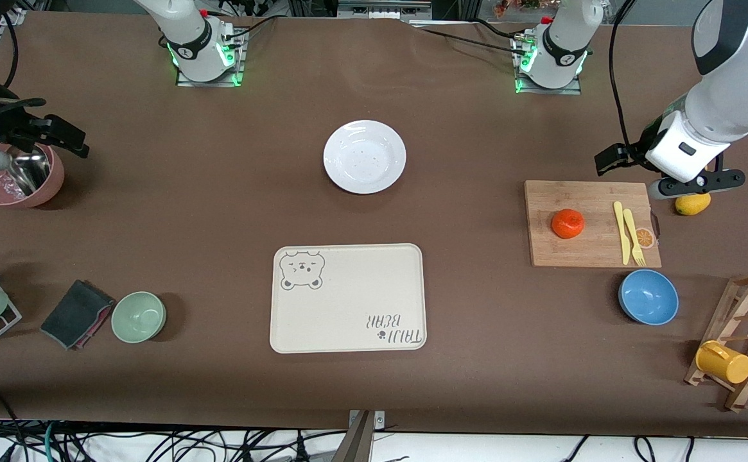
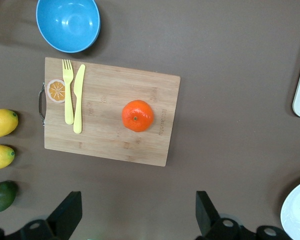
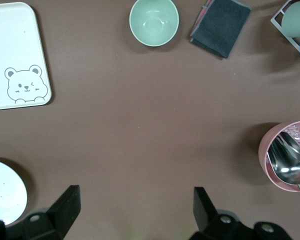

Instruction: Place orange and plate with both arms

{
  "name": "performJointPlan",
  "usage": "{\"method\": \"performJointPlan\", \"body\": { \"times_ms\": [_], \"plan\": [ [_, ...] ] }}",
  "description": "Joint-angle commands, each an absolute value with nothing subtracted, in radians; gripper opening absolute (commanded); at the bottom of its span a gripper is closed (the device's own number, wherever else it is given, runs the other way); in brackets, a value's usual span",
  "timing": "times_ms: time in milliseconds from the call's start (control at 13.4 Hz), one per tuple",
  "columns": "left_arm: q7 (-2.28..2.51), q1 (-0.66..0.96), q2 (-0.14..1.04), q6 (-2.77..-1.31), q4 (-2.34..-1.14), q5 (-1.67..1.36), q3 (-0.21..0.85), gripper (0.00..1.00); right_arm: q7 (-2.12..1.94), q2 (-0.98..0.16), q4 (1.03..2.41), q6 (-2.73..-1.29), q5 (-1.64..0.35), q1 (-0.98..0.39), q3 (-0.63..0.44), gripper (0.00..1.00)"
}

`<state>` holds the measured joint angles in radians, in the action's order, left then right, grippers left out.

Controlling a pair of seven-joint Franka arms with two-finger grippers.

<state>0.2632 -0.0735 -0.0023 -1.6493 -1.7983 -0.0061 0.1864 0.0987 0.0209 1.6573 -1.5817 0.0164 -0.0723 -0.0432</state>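
The orange (image 1: 567, 223) sits on the wooden cutting board (image 1: 592, 253), toward the board's edge that faces the tray, well apart from the yellow fork and knife (image 1: 629, 232) lying at the board's handle end. We take the board as our landmark. The blue bowl (image 1: 648, 296) stands just off the board's edge nearer the front camera; lemons (image 2: 2, 122) lie off its handle end. The plate (image 1: 365, 156) rests on the bare table, well away from the board toward the right arm's end and farther from the front camera; the bear tray (image 1: 348, 298) lies nearer the camera than the plate.

The left gripper (image 2: 137, 212) hangs over the table near the board's handle end, fingers spread wide and holding nothing. The right gripper (image 3: 135, 210) hovers near the pink bowl with the spoon (image 1: 17, 176), well apart from the board, likewise spread and empty.

We judge nothing is grasped yet; the step in hand is the approach. For the orange, we would centre the left gripper over the fruit, descend straight, and close across its widest part, gently, since it is round and can roll. We keep clear of the cutlery. The plate's shallow glossy rim likely needs an edge pinch from the right gripper.
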Motion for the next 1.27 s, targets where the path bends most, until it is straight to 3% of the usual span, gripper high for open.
{"method": "performJointPlan", "body": {
  "times_ms": [0, 1198],
  "plan": [
    [0.272, -0.071, 0.014, -1.647, -1.775, 0.014, 0.190, 1.00, 0.087, 0.015, 1.632, -1.571, 0.006, -0.072, -0.040, 1.00],
    [0.255, -0.084, 0.015, -1.646, -1.746, 0.014, 0.189, 1.00, 0.084, 0.017, 1.632, -1.554, 0.003, -0.072, -0.040, 1.00]
  ]
}}
